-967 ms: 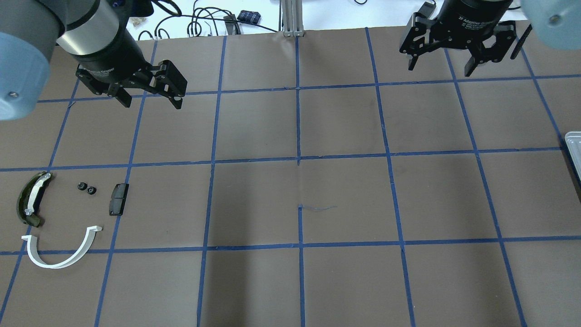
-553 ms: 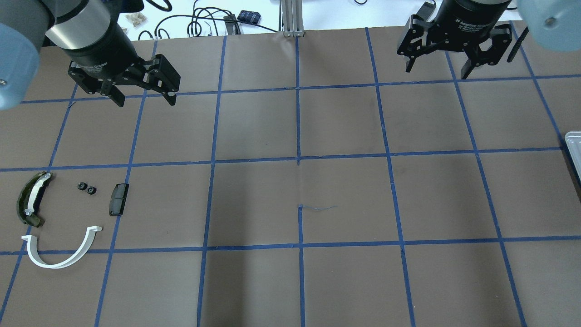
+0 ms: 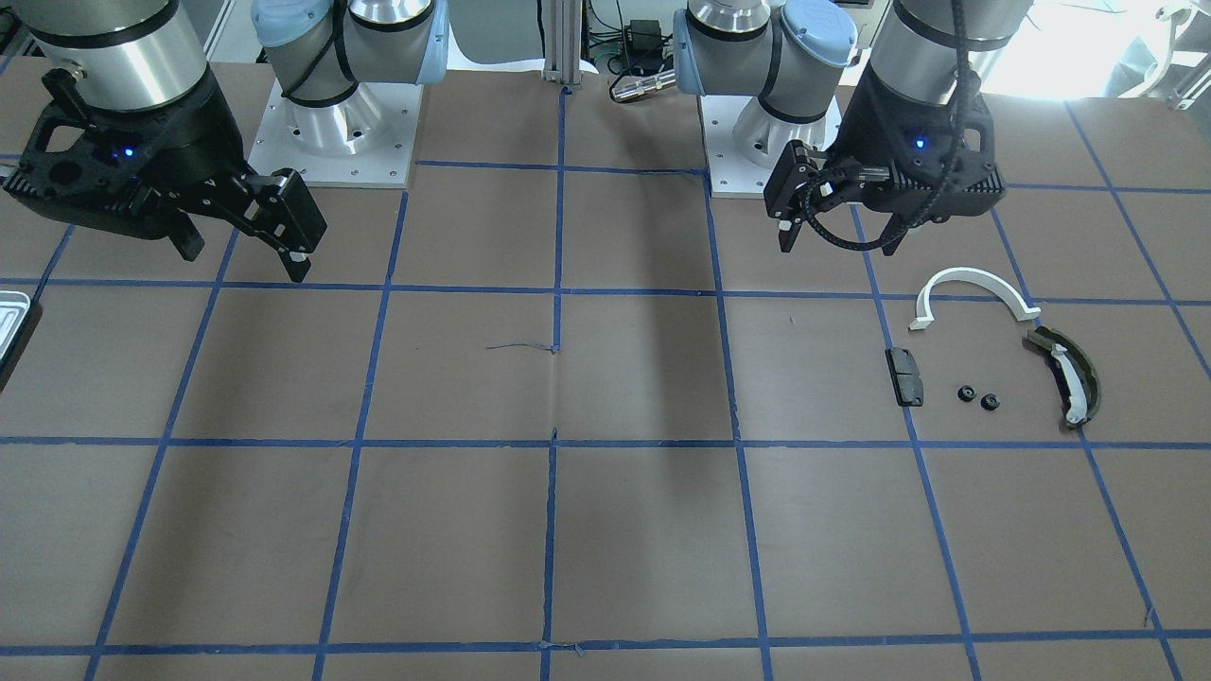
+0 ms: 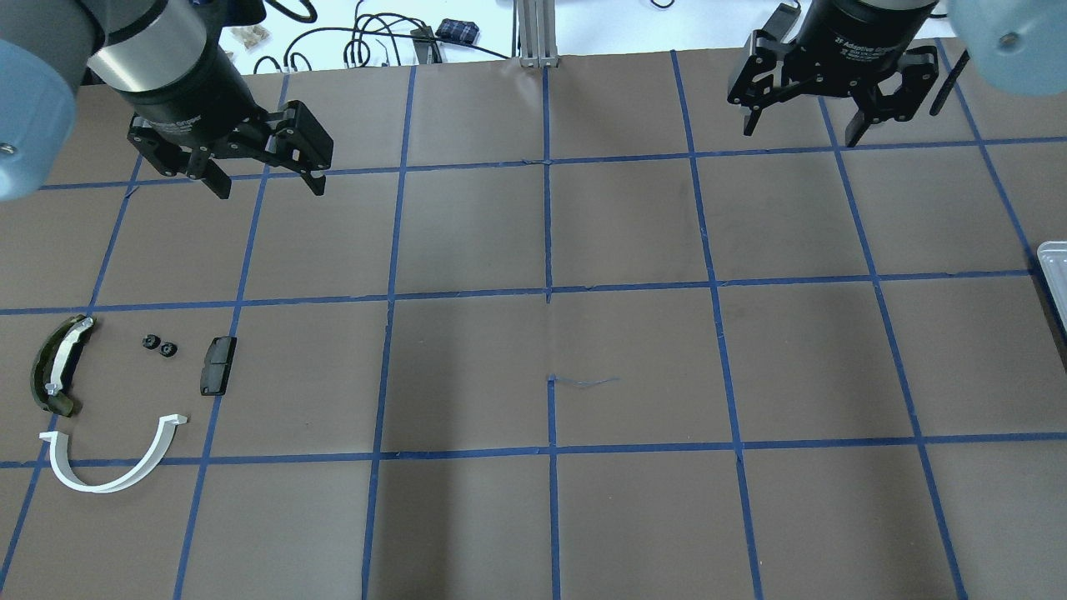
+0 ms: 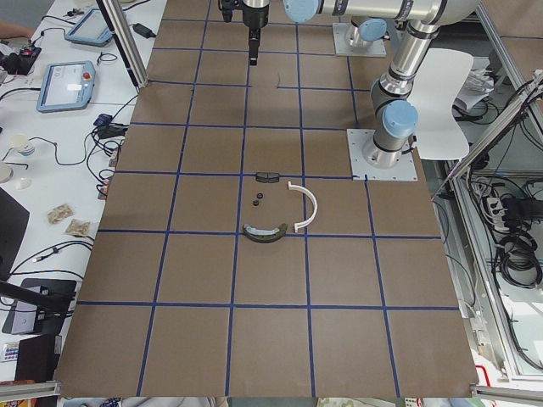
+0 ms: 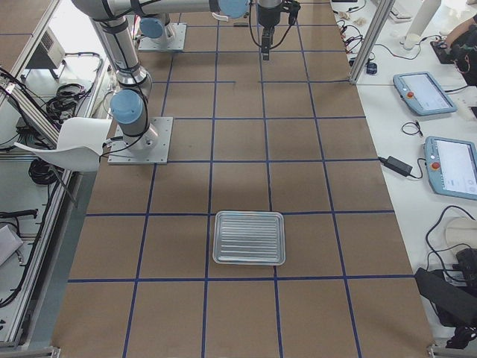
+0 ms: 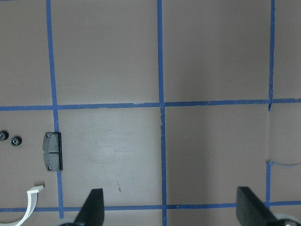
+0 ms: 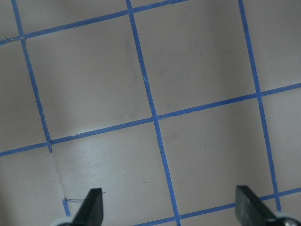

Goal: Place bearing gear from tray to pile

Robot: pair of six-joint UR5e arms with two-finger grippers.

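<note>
Two small black bearing gears [image 4: 159, 344] lie on the mat in the pile, between a dark olive curved piece [image 4: 54, 364] and a black block [image 4: 217, 364], above a white half-ring [image 4: 117, 467]. The pile also shows in the front view, with the gears [image 3: 977, 397], and the block shows in the left wrist view [image 7: 52, 151]. The silvery tray [image 6: 249, 238] looks empty; only its edge [image 4: 1054, 267] shows overhead. My left gripper [image 4: 268, 185] is open and empty, high above the mat, beyond the pile. My right gripper [image 4: 800, 133] is open and empty at the far right.
The brown mat carries a blue tape grid [image 4: 548, 292]. Cables and small devices [image 4: 392, 37] lie beyond the mat's far edge. The arm bases [image 3: 331, 123] stand at the robot's side. A short blue thread [image 4: 583, 382] lies mid-mat.
My left gripper has moved a little back and to the left, away from the pile, and stayed open. My right gripper has shifted slightly and stayed open.
</note>
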